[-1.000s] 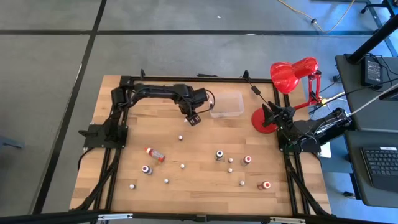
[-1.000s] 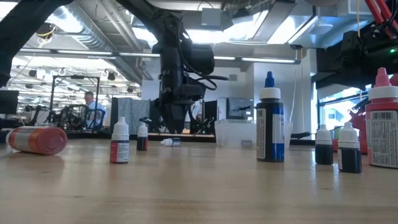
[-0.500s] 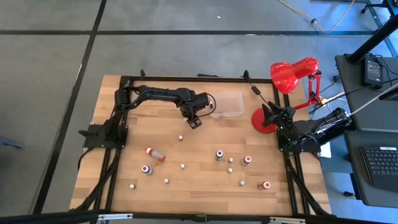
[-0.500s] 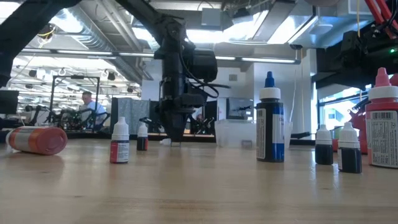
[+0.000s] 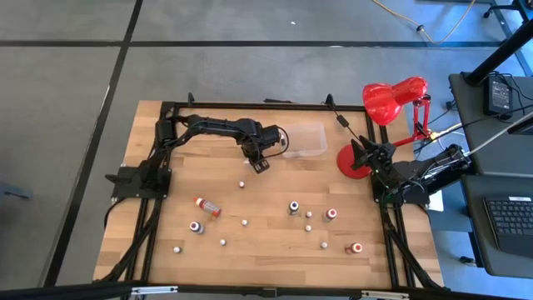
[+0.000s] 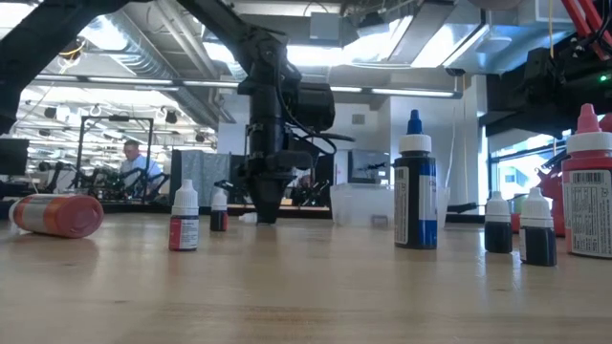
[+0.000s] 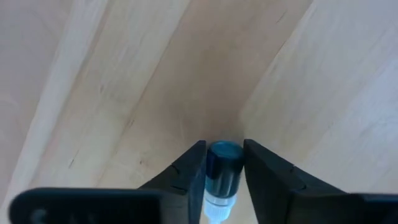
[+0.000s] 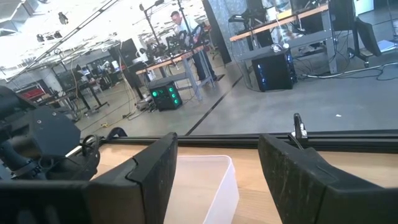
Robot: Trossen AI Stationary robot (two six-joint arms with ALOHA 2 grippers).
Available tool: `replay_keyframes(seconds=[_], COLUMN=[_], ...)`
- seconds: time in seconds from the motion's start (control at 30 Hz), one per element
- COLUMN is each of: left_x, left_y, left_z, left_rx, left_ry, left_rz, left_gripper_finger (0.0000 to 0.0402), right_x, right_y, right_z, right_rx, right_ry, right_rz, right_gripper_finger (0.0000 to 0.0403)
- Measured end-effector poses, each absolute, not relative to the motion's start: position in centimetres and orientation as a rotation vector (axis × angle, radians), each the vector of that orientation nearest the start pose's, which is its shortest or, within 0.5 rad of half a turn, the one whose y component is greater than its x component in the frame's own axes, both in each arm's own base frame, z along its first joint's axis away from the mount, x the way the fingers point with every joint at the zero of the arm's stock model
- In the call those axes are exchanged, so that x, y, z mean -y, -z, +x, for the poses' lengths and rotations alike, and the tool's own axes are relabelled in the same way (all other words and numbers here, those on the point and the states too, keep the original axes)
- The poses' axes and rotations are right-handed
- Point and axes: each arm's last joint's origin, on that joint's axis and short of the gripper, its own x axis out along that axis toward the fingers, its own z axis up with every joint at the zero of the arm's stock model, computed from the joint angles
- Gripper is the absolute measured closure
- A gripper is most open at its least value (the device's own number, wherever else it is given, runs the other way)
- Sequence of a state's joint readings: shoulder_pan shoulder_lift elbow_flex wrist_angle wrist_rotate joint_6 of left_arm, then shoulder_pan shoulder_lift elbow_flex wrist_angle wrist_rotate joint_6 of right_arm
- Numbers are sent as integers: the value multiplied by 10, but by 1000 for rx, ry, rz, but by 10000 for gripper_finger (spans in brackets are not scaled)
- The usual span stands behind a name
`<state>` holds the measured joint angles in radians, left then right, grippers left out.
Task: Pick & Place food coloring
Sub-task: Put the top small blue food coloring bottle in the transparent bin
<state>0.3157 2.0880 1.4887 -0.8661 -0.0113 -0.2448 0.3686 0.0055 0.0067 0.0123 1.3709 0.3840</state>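
Observation:
The food coloring is several tiny bottles scattered over the wooden table, among them a red one lying on its side and an upright dark blue one. My left gripper points down at the table just left of the clear tub. It is shut on a small blue bottle with a whitish cap that lies on the wood. My right gripper waits open at the table's right edge, with nothing between its fingers. My left gripper pinches the small bottle's blue body between its two fingers, one on each side. The fingers come from above, pointing down, and lie across the bottle. The bottle lies flat on the table, its whitish cap end reaching back between the fingers.
The clear tub stands at the far edge, right of my left gripper. A red desk lamp stands at the far right corner. More bottles stand or lie across the near half of the table.
My left gripper has sunk straight down to the table over the small lying bottle, and its fingers have closed in on the bottle's sides. The bottle has stayed where it lay.

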Motion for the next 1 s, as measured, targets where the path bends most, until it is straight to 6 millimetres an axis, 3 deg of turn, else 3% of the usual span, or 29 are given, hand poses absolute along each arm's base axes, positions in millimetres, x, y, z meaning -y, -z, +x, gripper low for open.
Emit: replay_keyframes(seconds=[0.17, 0.4, 0.6, 0.87, 1.0], left_x=[-124, -125, -134, -146, -150], left_y=[-148, -153, -188, -249, -263], left_z=[377, 377, 395, 424, 438], left_rx=[-1421, -1428, -1300, -1000, -821], left_ry=[-443, -409, -371, -413, -410], left_rz=[-418, -413, -406, -298, -282], left_gripper_finger=[330, 330, 331, 331, 331], right_x=[0, 0, 0, 0, 0], right_y=[-166, -166, -166, -165, -165], right_z=[80, 80, 80, 80, 80], right_rx=[200, 197, 194, 191, 188], right_ry=[989, 989, 989, 990, 990], right_rz=[360, 356, 352, 348, 346], right_gripper_finger=[176, 176, 176, 176, 176])
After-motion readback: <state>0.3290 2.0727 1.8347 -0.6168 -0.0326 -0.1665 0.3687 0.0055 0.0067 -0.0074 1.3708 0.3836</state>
